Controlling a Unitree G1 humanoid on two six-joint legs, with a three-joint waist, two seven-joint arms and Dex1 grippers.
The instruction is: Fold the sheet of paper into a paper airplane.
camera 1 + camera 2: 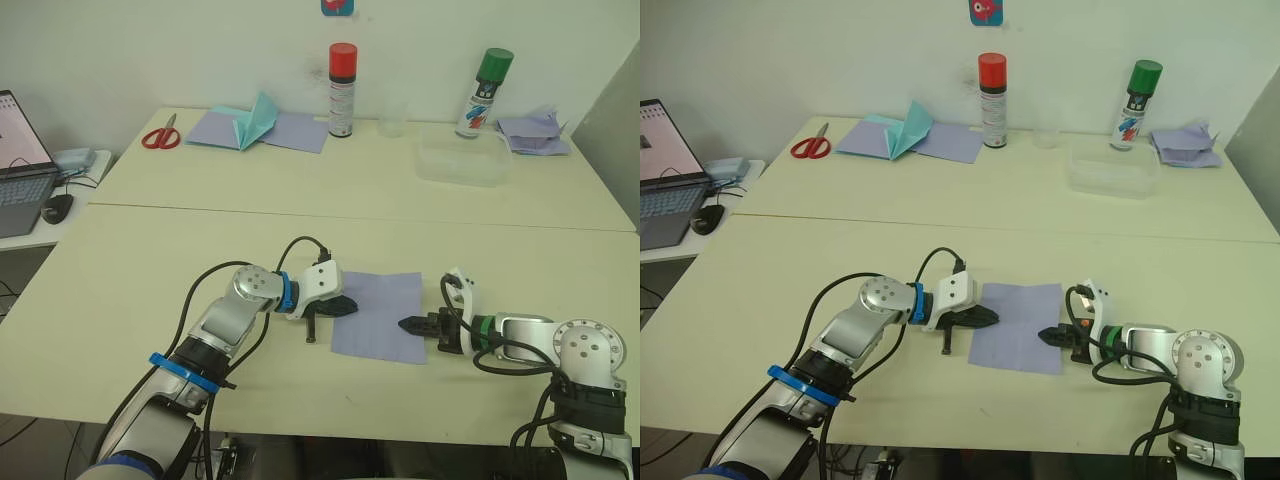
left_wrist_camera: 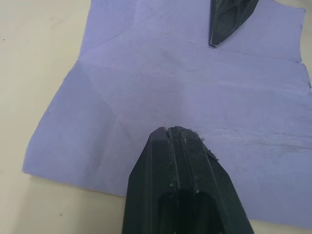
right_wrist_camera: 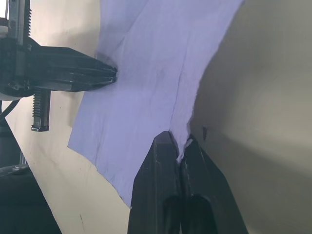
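Paper (image 1: pixel 378 314): flat, I pin its 9 o'clock edge.
Left claw (image 1: pixel 343 306): fingers together, pressing down.
Right claw (image 1: pixel 408 325): clamped on 3 o'clock edge, to lift.

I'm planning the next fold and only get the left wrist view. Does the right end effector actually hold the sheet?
Observer: Yes. In the right wrist view the right end effector is shut on the sheet's near edge.
Operator: Is that edge flat?
Observer: It seems lifted there, and it casts a shadow on the table.
Operator: What else is around?
Observer: From the head views, a plastic tub and two spray cans stand at the far side, well apart from the sheet.
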